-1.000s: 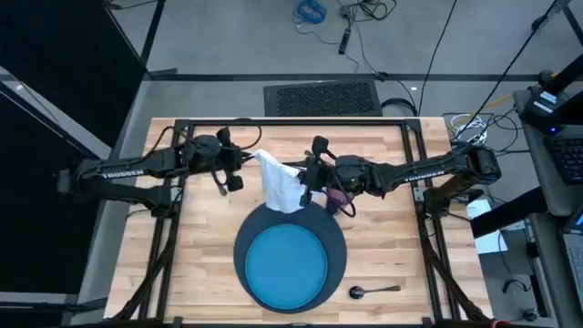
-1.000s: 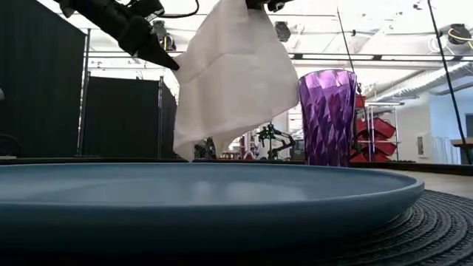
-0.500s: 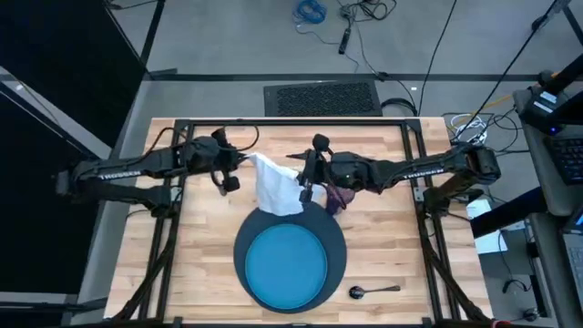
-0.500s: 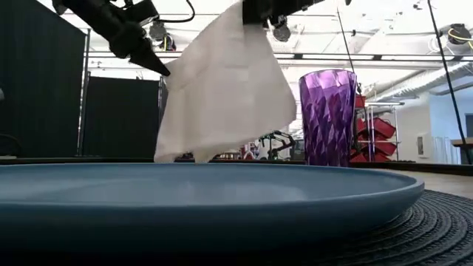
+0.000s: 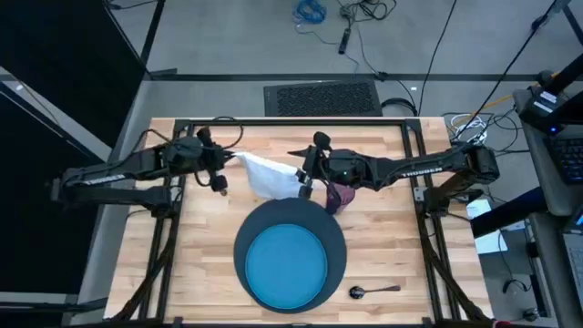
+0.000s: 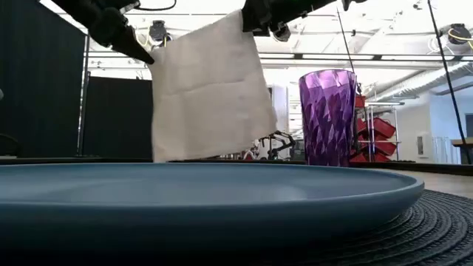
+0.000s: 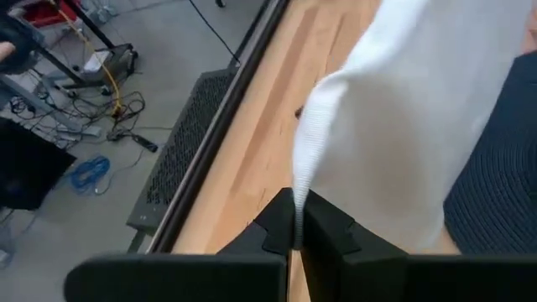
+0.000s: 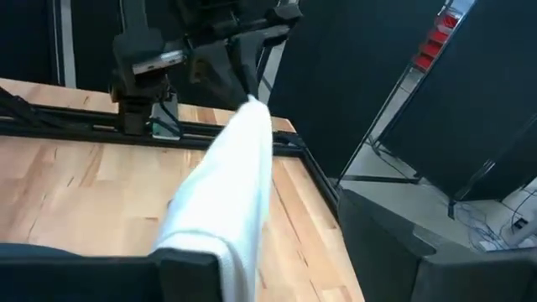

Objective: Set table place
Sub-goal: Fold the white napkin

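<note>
Grey floor point(image 5: 228, 41), blue cable coil point(image 5: 310, 11), dark perforated mat point(image 5: 321, 97) beyond the tabletop, red bins point(image 6: 378, 127) behind

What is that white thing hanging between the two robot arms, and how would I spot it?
Start from the big blue plate on the wooden table. Just beyond it, a white cloth napkin hangs in the air, stretched between the left gripper and the right gripper. It is the only white, soft thing there; the purple cup beside it is rigid.

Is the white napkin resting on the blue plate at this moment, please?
No, the napkin hangs in the air between the left hand and right hand, beyond the plate.
</note>
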